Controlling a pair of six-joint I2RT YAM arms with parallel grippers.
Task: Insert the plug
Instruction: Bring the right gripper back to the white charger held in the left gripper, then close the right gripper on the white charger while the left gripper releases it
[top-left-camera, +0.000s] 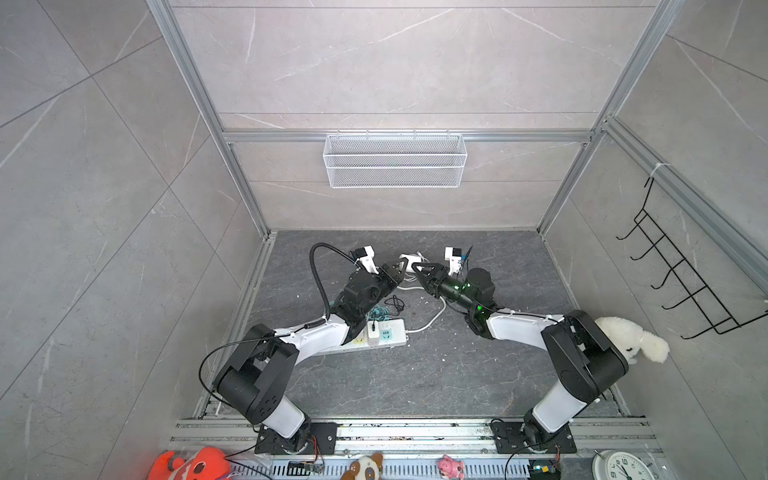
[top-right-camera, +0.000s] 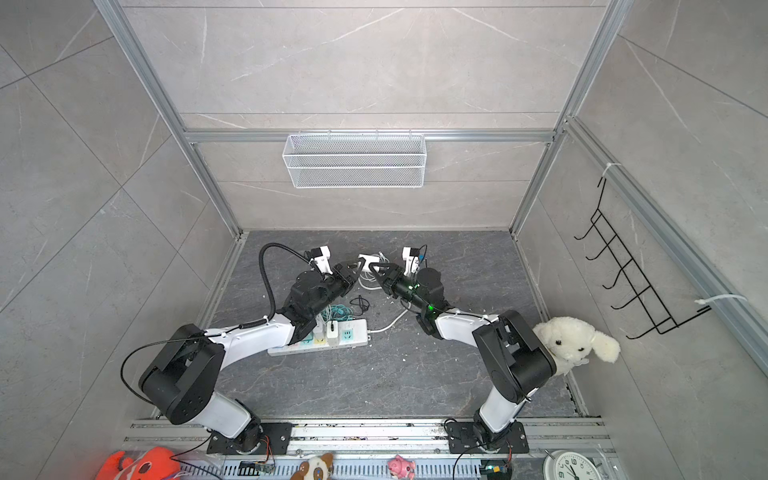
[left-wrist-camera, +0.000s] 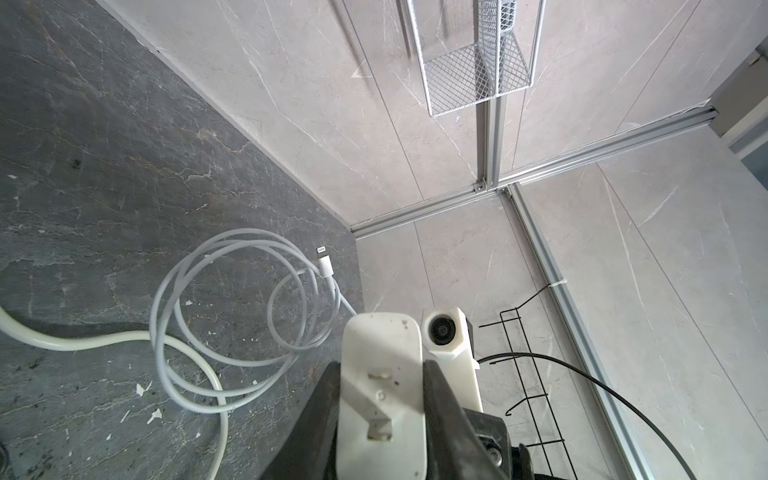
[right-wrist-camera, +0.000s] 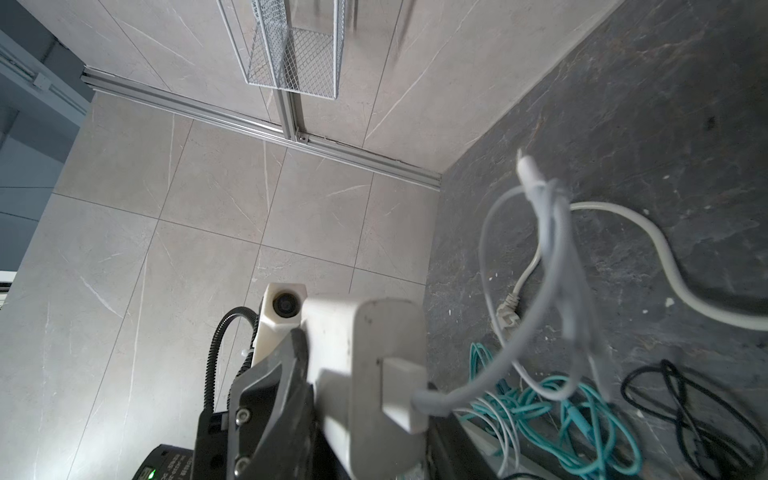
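— Two robot arms meet over one small white block. What is it?

— A charger adapter (top-left-camera: 409, 263), held clear of the dark stone tabletop (top-left-camera: 415, 382) at the table's 12 o'clock, short of the back wall. Its two flat prongs (left-wrist-camera: 379, 430) face the left wrist camera.

— Who has hold of it?

— Only the left. The left gripper (top-left-camera: 397, 270) comes in from 9 o'clock, its black fingers (left-wrist-camera: 442, 411) pressed against the adapter's two sides. The right gripper (top-left-camera: 420, 268) comes in from 3 o'clock, and its jaws close in on the same block, just beside the USB connector (right-wrist-camera: 401, 386) seated in it.

— And the arms' pose?

— Near mirror images. The left arm (top-left-camera: 320, 334) and right arm (top-left-camera: 523, 328) rise from bases at 6 o'clock and lean outward to bent elbows. From there their white forearms stretch inward toward 12 o'clock, wrists almost tip to tip.

— Where is the socket?

— A white power strip (top-left-camera: 397, 336) lies near the table's centre, toward 8 o'clock, one end hidden under the left forearm. It sits well apart from the adapter.

— Anything else?

— A thin white cable (right-wrist-camera: 555, 270) hangs from the connector and coils in the air above the stone. A teal cable (right-wrist-camera: 582, 415) and a black cable (right-wrist-camera: 681, 415) lie tangled beside the strip, and a thick white cord (top-left-camera: 433, 320) runs from its end. A plush white dog (top-left-camera: 627, 336) sits at the 3 o'clock edge.
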